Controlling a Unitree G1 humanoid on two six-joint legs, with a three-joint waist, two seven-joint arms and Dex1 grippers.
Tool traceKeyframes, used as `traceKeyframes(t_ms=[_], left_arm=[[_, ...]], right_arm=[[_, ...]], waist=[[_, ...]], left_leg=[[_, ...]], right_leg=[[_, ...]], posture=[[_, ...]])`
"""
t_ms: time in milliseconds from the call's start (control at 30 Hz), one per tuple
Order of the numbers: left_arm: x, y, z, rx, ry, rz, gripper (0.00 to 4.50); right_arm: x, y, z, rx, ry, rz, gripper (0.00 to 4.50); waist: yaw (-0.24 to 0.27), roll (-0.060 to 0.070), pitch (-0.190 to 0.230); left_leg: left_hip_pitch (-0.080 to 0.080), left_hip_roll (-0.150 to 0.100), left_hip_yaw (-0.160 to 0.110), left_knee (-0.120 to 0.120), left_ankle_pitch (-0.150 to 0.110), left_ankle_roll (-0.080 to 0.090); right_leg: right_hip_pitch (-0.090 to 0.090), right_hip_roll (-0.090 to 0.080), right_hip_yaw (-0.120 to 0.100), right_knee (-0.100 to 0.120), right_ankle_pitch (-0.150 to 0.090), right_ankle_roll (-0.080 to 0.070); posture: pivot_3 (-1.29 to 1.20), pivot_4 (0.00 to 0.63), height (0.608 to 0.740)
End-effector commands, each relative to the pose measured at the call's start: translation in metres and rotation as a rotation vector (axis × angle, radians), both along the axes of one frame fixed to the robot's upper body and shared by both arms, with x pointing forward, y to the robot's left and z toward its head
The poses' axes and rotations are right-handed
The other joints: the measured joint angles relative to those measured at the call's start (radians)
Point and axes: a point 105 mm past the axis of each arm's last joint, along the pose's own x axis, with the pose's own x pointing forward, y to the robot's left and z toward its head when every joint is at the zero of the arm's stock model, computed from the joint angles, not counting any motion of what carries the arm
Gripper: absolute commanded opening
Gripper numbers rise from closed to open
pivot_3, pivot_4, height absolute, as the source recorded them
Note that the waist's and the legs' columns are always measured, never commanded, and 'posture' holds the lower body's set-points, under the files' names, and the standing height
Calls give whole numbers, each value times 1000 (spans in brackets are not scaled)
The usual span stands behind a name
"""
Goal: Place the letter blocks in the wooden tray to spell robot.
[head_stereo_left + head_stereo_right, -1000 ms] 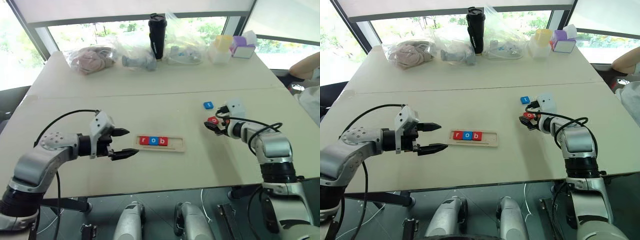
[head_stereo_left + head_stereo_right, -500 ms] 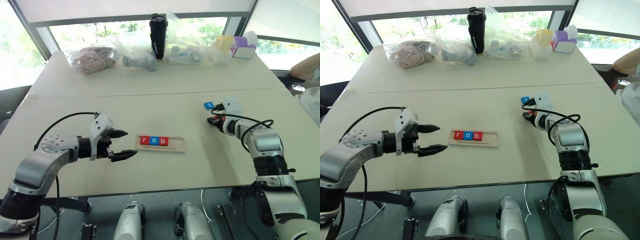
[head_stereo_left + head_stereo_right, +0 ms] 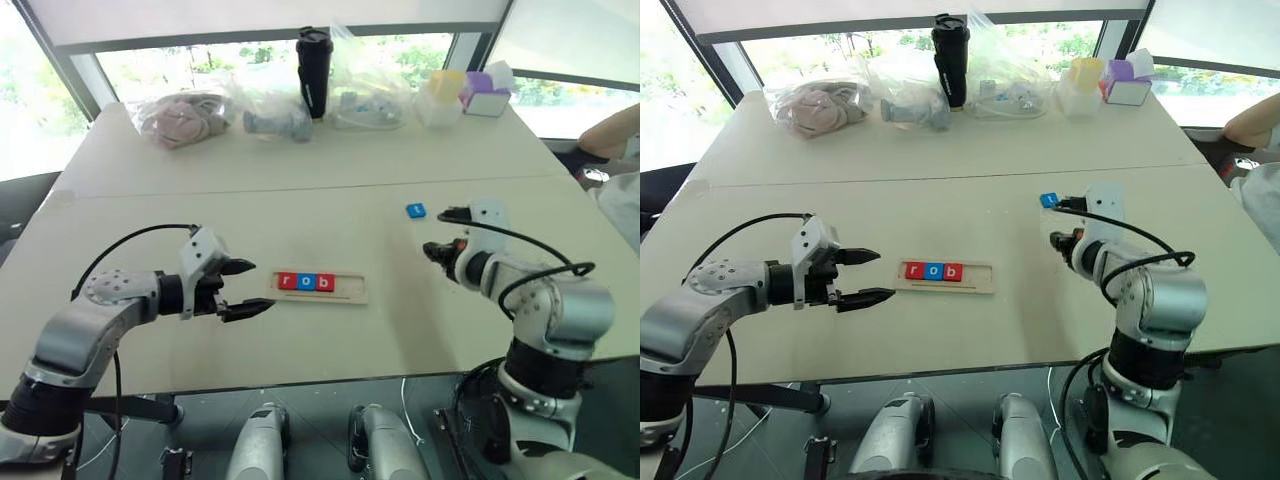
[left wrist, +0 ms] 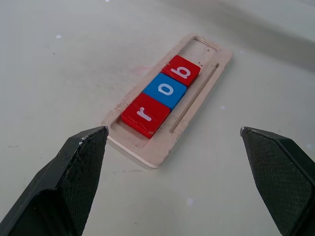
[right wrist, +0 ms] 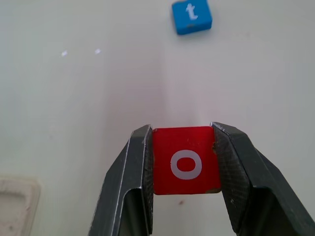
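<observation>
1. Beige tabletop (image 3: 330, 340) runs under bright windows, with clutter along its far edge: a black tumbler (image 3: 313, 58), clear plastic bags (image 3: 185, 115), a yellow container (image 3: 445, 85) and a purple box (image 3: 488, 92).
2. Near the middle of the table lies the wooden tray (image 3: 318, 286), flat and lengthwise across the view.
3. Three letter blocks sit in it side by side, touching: a red r tile (image 4: 145, 113), a blue o tile (image 4: 165, 90) and a red b tile (image 4: 181, 70). The tray's right-hand end is unfilled.
4. Just beside the tray's left end hangs the left gripper (image 3: 248, 287), pointing toward the tray with its fingers spread wide and nothing between them.
5. Off to the right, the right gripper (image 3: 436, 249) is raised above the table and pinches a red o tile (image 5: 185, 161) by two opposite edges, letter facing the wrist camera.
6. A blue t tile (image 3: 416, 210) lies flat on the table beyond the right gripper, apart from it and from the tray.
7. At the far right edge, a person's arm (image 3: 610, 132) shows.
</observation>
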Motion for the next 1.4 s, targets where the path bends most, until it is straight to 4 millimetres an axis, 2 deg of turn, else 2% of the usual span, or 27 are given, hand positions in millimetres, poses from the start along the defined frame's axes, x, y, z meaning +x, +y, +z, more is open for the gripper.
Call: traceKeyframes(t_ms=[33,267,333,367,400,467,500,567,633,667,733,767,867,967,1400], left_arm=[[2,-3,6,-1,-31,-28,4500],[7,-4,6,4,-37,-38,4500],[7,-5,7,-2,-38,-40,4500],[8,-5,7,-5,-39,-41,4500],[8,-6,8,-7,-39,-41,4500],[8,-5,8,-7,-39,-37,4500],[7,-4,7,-7,-39,-34,4500],[7,-3,7,-10,-37,-30,4500],[6,-4,8,-16,-34,-33,4500],[6,-5,8,-17,-34,-37,4500],[7,-5,9,-16,-37,-43,4500],[8,-6,10,-14,-39,-45,4500],[8,-5,11,-9,-42,-54,4500],[7,-5,12,-4,-41,-60,4500],[-1,-3,12,-4,-30,-52,4500]], right_arm=[[-11,4,1,-7,-36,-61,1172],[-25,20,-25,11,36,-53,1172],[-25,21,-25,21,39,-53,2289],[-25,21,-24,21,36,-51,2636],[-24,21,-23,20,31,-44,3184],[-19,21,-8,-15,-15,39,4254],[-16,21,2,-17,-46,91,4473],[-11,20,40,-66,-178,277,4473],[-10,14,59,-113,-236,350,4473],[-14,12,66,-193,-267,462,4473],[-30,10,59,-353,-252,698,4473],[-40,9,49,-401,-231,826,4473],[-50,-3,24,-410,-187,976,4473],[-43,-14,10,-415,-190,1009,4473],[-16,-12,-19,-343,-186,1083,4473]], waist=[[-1,0,0],[-3,0,0],[-3,0,0],[-4,0,0],[-4,0,0],[-5,1,0],[-4,1,0],[-3,3,1],[-3,2,1],[-2,2,1],[5,2,1],[8,1,1],[-4,-1,1],[-14,-2,1],[3,-2,1]], left_leg=[[0,0,0,0,0,0],[0,0,1,-2,0,0],[-1,0,1,-2,0,0],[0,0,1,-2,0,0],[0,0,1,-2,0,0],[0,0,0,-2,0,0],[0,0,0,-2,0,0],[-1,-1,1,-1,0,0],[-1,-1,2,-1,0,0],[-1,-1,1,-2,0,0],[-1,-1,-1,-4,0,0],[-1,-2,-1,-5,0,0],[-1,-2,-1,-5,-2,-1],[0,-2,2,-2,-2,-1],[-1,-1,1,0,-2,-2]], right_leg=[[0,0,0,-1,0,0],[0,0,0,-3,0,-1],[0,0,0,-3,0,-1],[0,0,0,-3,0,-1],[0,0,0,-3,0,-1],[0,0,0,-3,0,-1],[0,0,0,-3,0,-1],[0,-1,0,-4,0,-1],[0,-3,0,-5,0,0],[0,-2,0,-5,0,0],[1,-1,-1,-7,-1,0],[1,-2,-1,-7,-2,2],[2,-2,-1,-8,-4,4],[2,-2,0,-7,-3,3],[1,0,0,-6,-1,0]], posture=[[0,150,740],[0,150,740],[0,150,740],[0,150,740],[0,150,740],[0,150,740],[0,150,740],[0,150,740],[0,150,740],[0,150,740],[0,150,740],[0,150,740],[0,150,740],[0,150,740],[0,150,740]])
